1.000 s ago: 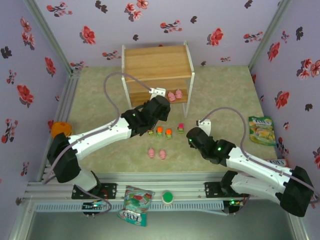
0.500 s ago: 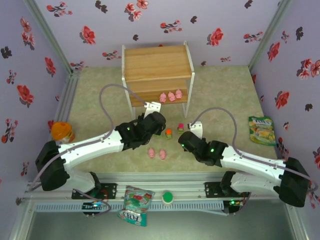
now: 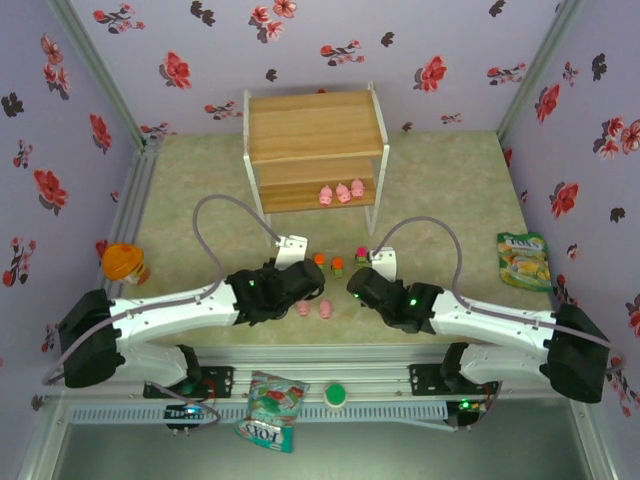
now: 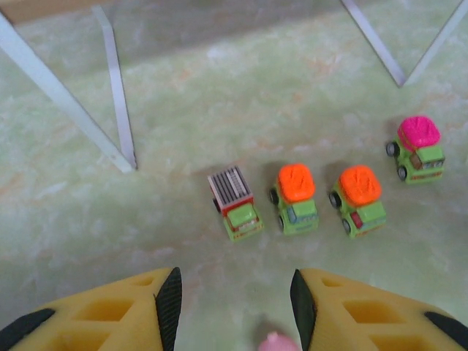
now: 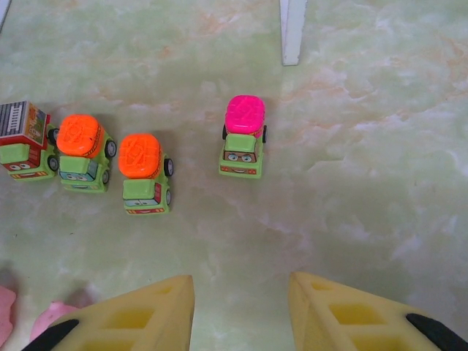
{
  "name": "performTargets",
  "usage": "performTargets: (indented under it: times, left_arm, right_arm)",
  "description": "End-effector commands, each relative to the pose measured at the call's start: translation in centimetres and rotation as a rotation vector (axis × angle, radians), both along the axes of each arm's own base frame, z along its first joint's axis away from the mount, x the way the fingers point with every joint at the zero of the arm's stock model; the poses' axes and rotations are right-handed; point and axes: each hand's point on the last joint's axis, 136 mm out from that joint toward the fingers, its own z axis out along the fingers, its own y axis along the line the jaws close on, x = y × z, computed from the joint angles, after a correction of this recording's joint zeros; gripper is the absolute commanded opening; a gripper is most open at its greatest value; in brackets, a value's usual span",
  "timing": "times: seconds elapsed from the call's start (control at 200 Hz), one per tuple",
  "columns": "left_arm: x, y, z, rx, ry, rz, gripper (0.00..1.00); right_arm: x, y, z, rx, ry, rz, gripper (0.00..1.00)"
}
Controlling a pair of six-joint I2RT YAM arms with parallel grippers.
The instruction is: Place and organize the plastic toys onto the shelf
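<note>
L gripper (image 4: pixel 235 296): we see jaws part-open, nothing held; a pig (image 4: pixel 276 342) shows low in the gap, not gripped. R gripper (image 5: pixel 241 292): likewise part-open, empty. Just ahead of both, four cars (image 4: pixel 295 197) sit in a row on the mat (image 3: pixel 450 170), the pink-top car (image 5: pixel 243 145) apart at the R end. Further out, three pigs (image 3: pixel 342 192) stand on the shelf (image 3: pixel 315 125), lower board.

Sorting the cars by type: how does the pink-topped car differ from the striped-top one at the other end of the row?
The pink-topped car carries a rounded pink dome; the striped-top car a flat grey ribbed box. The pink-topped car stands apart; the striped-top car sits close beside an orange-topped car. Both have green bodies and stand upright.
</note>
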Motion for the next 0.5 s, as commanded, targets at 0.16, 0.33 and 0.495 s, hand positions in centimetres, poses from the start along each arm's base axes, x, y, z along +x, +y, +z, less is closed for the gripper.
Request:
performTargets:
  times: [0.16,0.33,0.495]
  left_arm:
    - [-2.5,0.6,-2.4,-0.024,0.051,0.067,0.48]
    - [-3.6,0.5,-3.9,-0.025,0.094,0.077,0.5]
    - [-4.4,0.6,-5.3,-0.043,0.14,0.084,0.53]
  right_arm:
    - [0.2,1.5,0.5,0.056,-0.004,-0.006,0.4]
    - [0.0,1.9,0.2,0.06,0.005,0.0,0.41]
    - [0.0,1.9,0.1,0.055,0.004,-0.002,0.46]
